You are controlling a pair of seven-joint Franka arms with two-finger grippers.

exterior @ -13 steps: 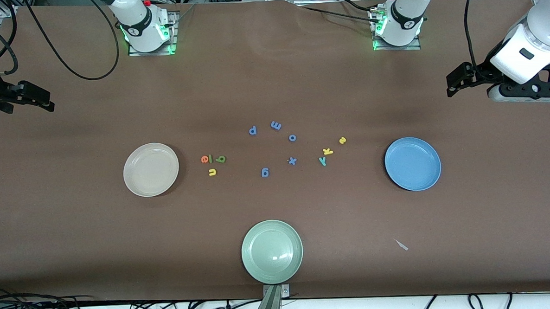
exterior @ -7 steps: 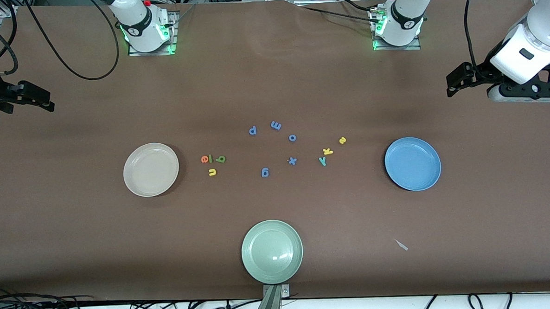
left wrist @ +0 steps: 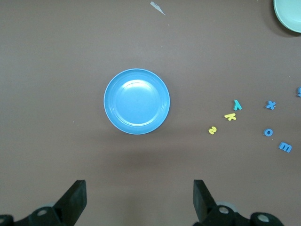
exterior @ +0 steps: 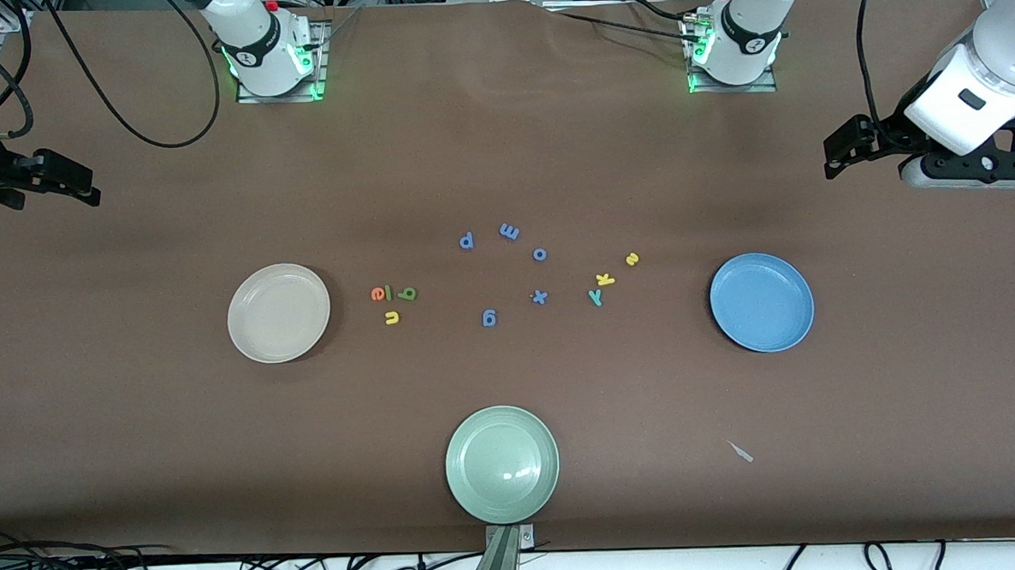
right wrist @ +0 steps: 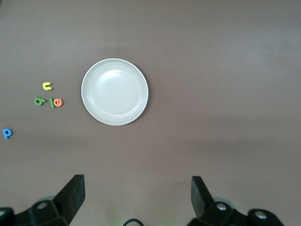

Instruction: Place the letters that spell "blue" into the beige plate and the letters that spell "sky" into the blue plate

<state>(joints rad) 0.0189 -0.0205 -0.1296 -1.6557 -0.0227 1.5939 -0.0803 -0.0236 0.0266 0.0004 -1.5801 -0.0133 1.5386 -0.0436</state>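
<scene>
The beige plate point(exterior: 278, 313) point(right wrist: 114, 92) lies toward the right arm's end. Beside it are the orange e point(exterior: 378, 293) point(right wrist: 58, 101), green l point(exterior: 389, 294), green b point(exterior: 407, 294) and yellow u point(exterior: 392, 318). The blue plate point(exterior: 762, 302) point(left wrist: 136, 101) lies toward the left arm's end, with the yellow s point(exterior: 631, 259) point(left wrist: 212, 130), yellow k point(exterior: 605, 279) and teal y point(exterior: 594, 297) beside it. My left gripper point(exterior: 834, 158) point(left wrist: 138, 197) hangs open and empty over its table end. My right gripper point(exterior: 88, 190) point(right wrist: 136, 195) does the same at its end. Both arms wait.
Several all-blue letters lie mid-table, among them a p point(exterior: 466, 240), an x point(exterior: 540, 297) and a g point(exterior: 489, 318). A pale green plate point(exterior: 502, 464) sits nearest the front camera. A small pale scrap point(exterior: 741, 452) lies nearer the camera than the blue plate.
</scene>
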